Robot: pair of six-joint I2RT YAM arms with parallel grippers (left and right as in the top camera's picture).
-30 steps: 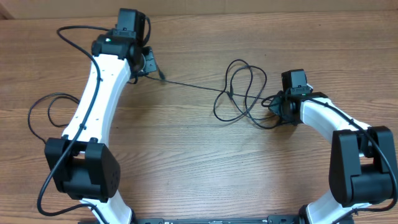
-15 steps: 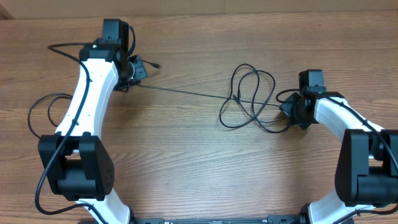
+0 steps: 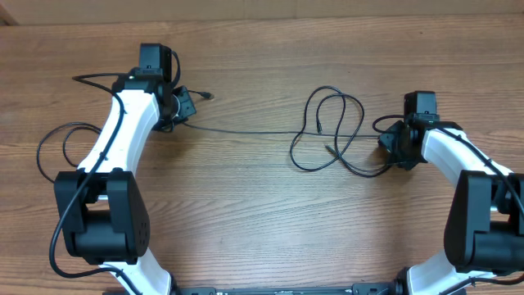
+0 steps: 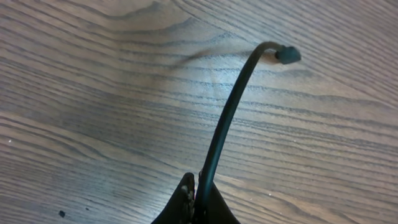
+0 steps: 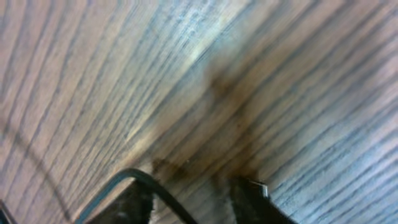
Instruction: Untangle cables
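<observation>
Wood table [image 3: 262,238], one arm on each side: left arm [image 3: 123,139] reaching to the far left, right arm [image 3: 458,156] over by the right edge. One of the cables he can spot lies between them. It runs almost straight from the left gripper [image 3: 182,105] across the middle, then turns into a bunch of crossing loops [image 3: 332,123] just beside the right gripper [image 3: 393,147]

Left gripper is clamped tight on the cable near its end, with a short stub curving out past the jaws to the little plug [image 4: 287,55]. The right gripper's fingers [image 5: 134,199] stand apart. A strand crosses by one of them into the gap, but nothing is pinching it, so it reads as let go

His guess at the step: re-grab on the right and tease the loops open. To do it well, the left should hold as the anchor and not yank, since a hard pull could cinch the crossings into a knot. The right should pick the outermost strand or the free end near it, lift a bit, and draw away from the pile. Grabbing two strands at once would just drag the whole clump
</observation>
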